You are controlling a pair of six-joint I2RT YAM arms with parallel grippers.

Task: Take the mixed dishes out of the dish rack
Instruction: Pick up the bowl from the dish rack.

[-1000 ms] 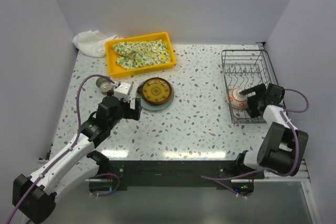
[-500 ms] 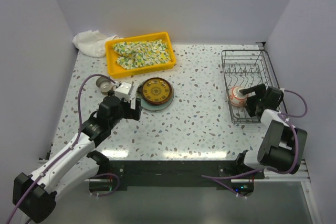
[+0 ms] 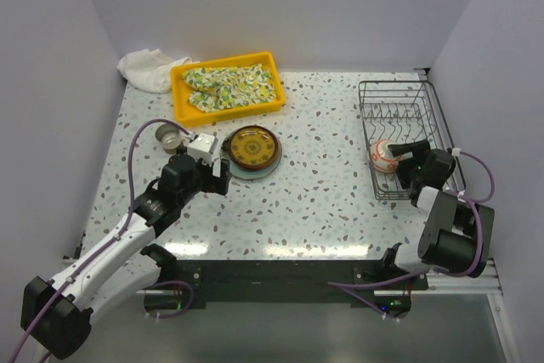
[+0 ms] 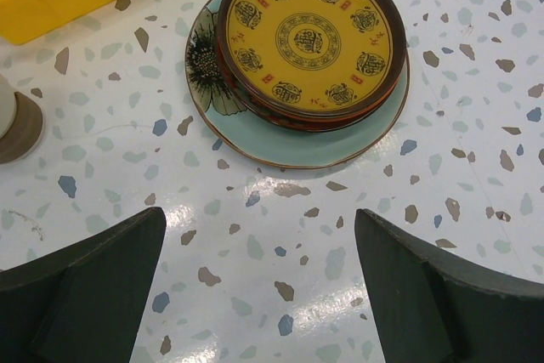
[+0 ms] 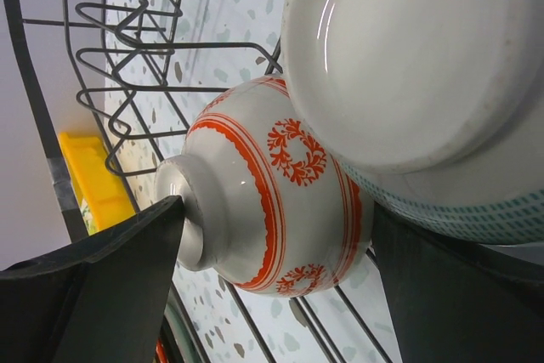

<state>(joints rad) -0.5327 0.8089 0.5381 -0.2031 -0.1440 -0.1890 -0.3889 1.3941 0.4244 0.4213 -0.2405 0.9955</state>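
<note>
Squarely inside spread right pincer (image 5: pixel 276 210): red-patterned bowl (image 5: pixel 280 167)

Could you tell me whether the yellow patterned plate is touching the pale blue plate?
Touching. The left wrist view shows the yellow patterned plate resting on the pale blue plate.

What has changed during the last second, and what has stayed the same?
The right gripper shifted slightly leftward, its arm folding nearer its base. It is open astride the red-patterned bowl in the dish rack, gripping nothing. The bowl, left gripper and stacked plates stayed put.
</note>
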